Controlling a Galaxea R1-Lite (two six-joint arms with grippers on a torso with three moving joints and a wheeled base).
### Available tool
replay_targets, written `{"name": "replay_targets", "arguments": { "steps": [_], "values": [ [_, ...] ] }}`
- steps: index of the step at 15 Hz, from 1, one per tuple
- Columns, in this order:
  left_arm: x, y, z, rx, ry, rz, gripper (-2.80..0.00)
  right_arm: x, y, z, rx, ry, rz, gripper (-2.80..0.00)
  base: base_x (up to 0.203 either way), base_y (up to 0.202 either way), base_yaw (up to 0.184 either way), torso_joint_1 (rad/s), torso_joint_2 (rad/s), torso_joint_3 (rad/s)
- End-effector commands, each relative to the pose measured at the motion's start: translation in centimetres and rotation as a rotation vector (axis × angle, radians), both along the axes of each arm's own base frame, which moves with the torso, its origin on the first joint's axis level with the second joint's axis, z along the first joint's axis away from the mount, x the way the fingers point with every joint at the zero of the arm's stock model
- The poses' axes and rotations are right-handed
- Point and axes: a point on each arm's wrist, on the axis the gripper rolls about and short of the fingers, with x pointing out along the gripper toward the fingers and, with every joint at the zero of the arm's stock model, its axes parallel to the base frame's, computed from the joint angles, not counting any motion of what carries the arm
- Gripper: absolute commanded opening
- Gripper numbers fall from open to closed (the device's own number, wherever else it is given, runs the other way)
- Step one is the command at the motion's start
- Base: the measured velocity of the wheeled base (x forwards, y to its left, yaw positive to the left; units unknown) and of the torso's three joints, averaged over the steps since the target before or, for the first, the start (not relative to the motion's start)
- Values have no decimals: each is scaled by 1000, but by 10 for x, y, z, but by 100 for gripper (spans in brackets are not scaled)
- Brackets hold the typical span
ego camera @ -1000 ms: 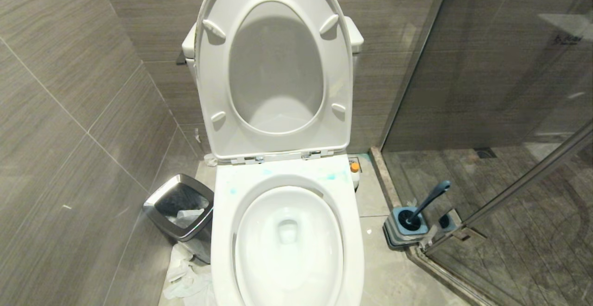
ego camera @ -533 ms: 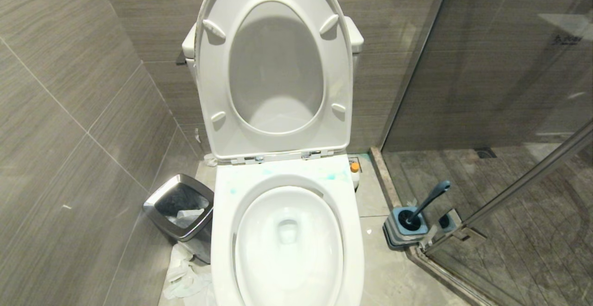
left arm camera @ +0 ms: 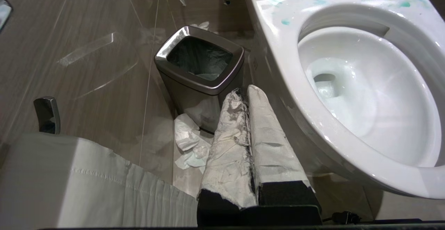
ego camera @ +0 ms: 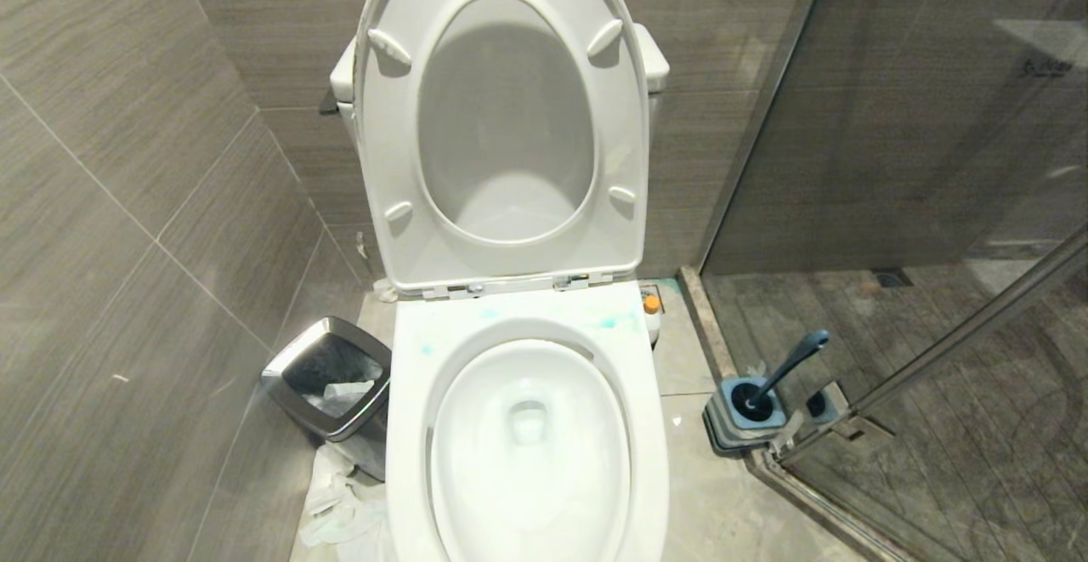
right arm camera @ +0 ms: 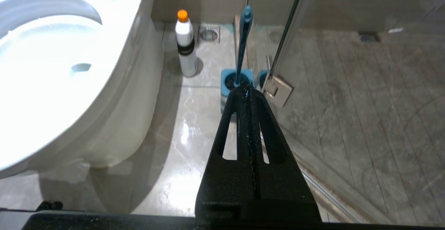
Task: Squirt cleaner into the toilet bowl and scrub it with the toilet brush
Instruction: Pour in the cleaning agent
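Toilet bowl, big, white and shiny, sits right in front of me with its white seat and lid tipped up against the grey tiled wall. I see small blue-green smears of cleaner on the flat back part of the rim, near the hinges. The long dark blue toilet brush stands leaning in its square grey-blue holder on the floor to my right of the bowl, just beside the glass shower door. A white bottle with an orange cap stands on the floor between the bowl and the brush holder.

On the other side of the bowl is a small square bin with a shiny metal rim. Crumpled white paper lies on the floor by its foot.

My left gripper, wrapped in white tape, hangs low beside the bowl with its fingers pressed together and nothing in them. My right gripper, black, points at the brush holder, clenched and empty too.
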Motion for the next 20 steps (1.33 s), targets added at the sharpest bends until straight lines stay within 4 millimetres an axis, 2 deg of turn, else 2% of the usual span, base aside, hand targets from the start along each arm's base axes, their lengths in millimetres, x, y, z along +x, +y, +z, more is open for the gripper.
{"name": "replay_targets", "arguments": {
  "steps": [1, 9, 20],
  "values": [
    [0, 0, 0, 0, 2, 1, -280, 3, 0, 1, 0, 33, 1, -280, 0, 0, 0, 1, -2, -159],
    [0, 0, 0, -1, 2, 0, -280, 16, 0, 3, 0, 200, 1, -280, 0, 0, 0, 2, 2, -190],
    [0, 0, 0, -1, 0, 0, -280, 24, 0, 3, -2, 309, 6, -280, 0, 0, 0, 3, 4, -197]
  ]
}}
